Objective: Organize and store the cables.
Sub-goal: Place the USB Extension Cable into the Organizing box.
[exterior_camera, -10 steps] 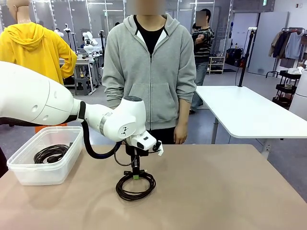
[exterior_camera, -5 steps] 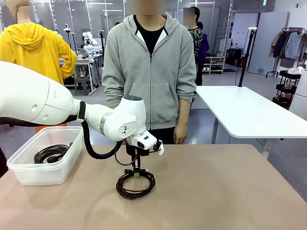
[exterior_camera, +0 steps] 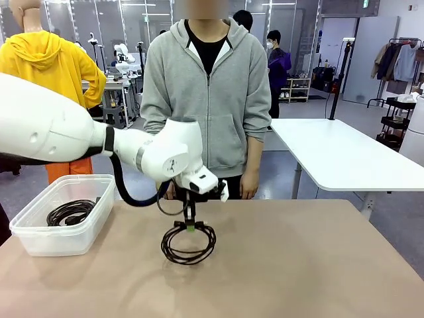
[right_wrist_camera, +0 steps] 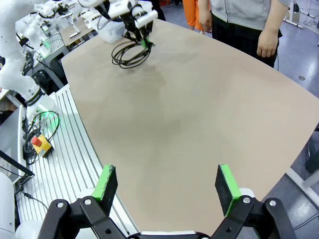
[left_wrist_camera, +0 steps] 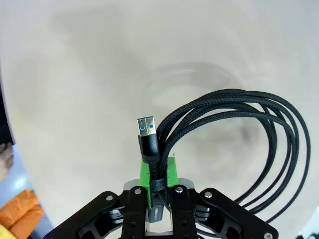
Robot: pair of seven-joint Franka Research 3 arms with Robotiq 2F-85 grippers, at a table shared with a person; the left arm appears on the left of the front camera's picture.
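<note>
Left wrist view shows the left gripper [left_wrist_camera: 158, 199] pinching a coiled black braided cable [left_wrist_camera: 239, 149], its blue-tongued USB plug [left_wrist_camera: 147, 133] pointing to 12 o'clock. Front view shows that coil [exterior_camera: 189, 243] hanging just above the beige table [exterior_camera: 298, 265]. At 9 o'clock a clear plastic bin [exterior_camera: 59, 215] holds another coiled black cable [exterior_camera: 69, 212]. Right wrist view shows the right gripper [right_wrist_camera: 166, 186] with fingers spread wide, holding nothing.

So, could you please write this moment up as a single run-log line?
left claw: shut on cable, lifted off table | right claw: open, empty | bin: one cable inside | person: standing across the table
</note>
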